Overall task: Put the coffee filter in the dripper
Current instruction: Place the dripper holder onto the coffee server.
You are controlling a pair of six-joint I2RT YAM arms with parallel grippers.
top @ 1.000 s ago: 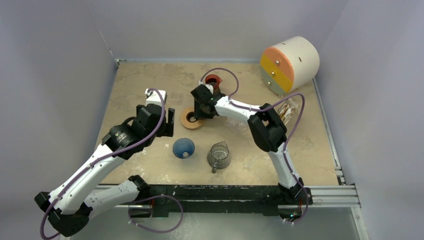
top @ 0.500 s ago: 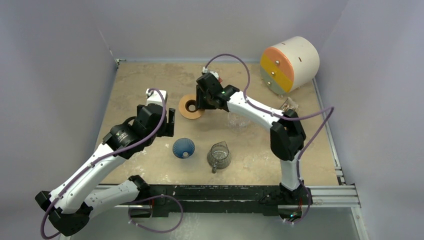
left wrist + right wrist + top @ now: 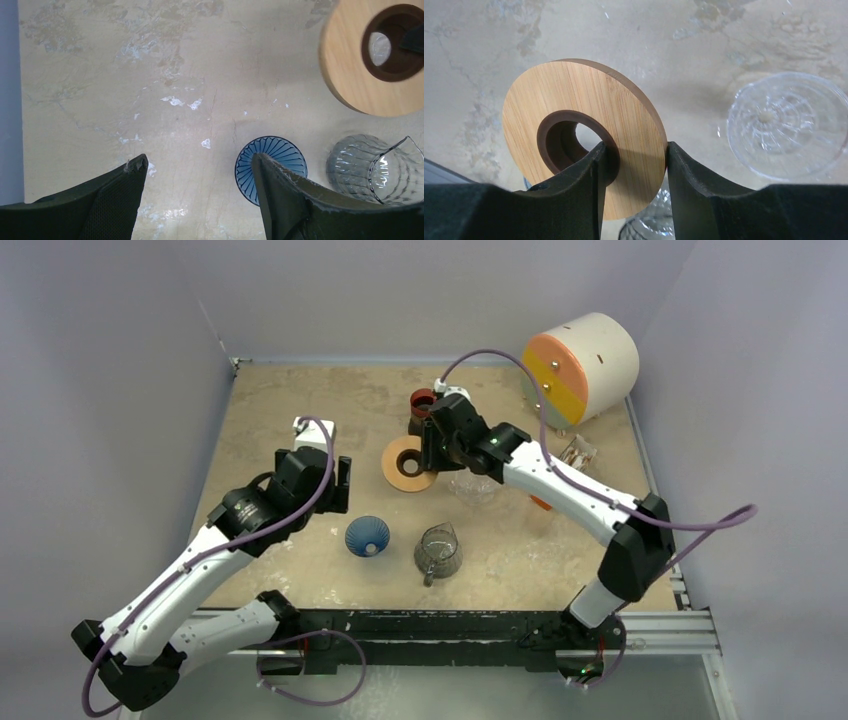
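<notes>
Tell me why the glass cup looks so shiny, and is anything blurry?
Left wrist view: a bright white glint sits on the glass cup, light bouncing off it; the dripper looks sharp. Right wrist view: the wooden ring is crisp, its grain showing, and the glass dish sparkles. Top view: light is soft and even, shadows faint, nothing blurry.

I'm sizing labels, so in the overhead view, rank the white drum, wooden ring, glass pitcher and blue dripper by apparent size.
White drum, clearly largest.
Wooden ring and glass pitcher look alike; the ring is raised nearer the camera.
Blue dripper, slightly smallest.
</notes>
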